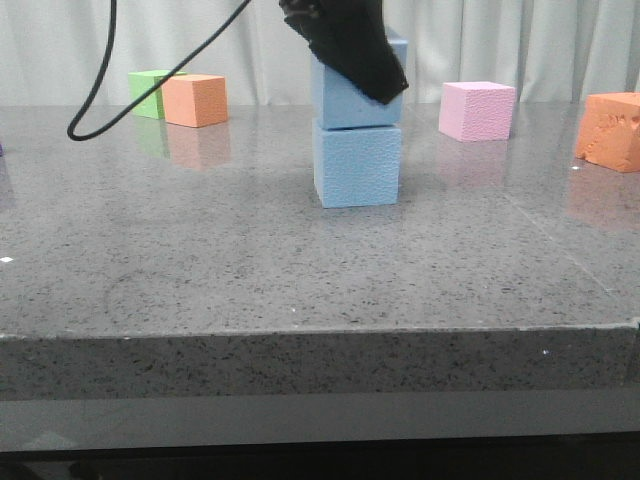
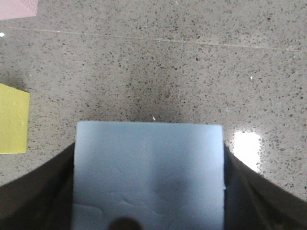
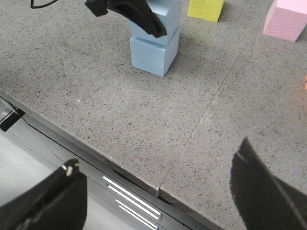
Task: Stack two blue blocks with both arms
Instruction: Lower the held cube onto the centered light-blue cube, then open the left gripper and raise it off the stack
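Two light blue blocks stand stacked mid-table: the lower blue block (image 1: 357, 165) rests on the grey tabletop (image 1: 200, 270) and the upper blue block (image 1: 340, 103) sits on it, shifted slightly left. My left gripper (image 1: 362, 80) comes down from above, shut on the upper block; in the left wrist view that block (image 2: 148, 167) fills the gap and black fingers (image 2: 38, 191) press both its sides. The stack also shows in the right wrist view, upper block (image 3: 169, 14) over lower block (image 3: 153, 55). My right gripper (image 3: 158, 191) hangs open and empty over the table's front edge, far from the stack.
A green cube (image 1: 146, 90) and an orange cube (image 1: 196, 100) stand at the back left. A pink cube (image 1: 477, 110) is at the back right, and another orange cube (image 1: 610, 130) sits at the right edge. A yellow cube (image 3: 206, 8) lies behind the stack.
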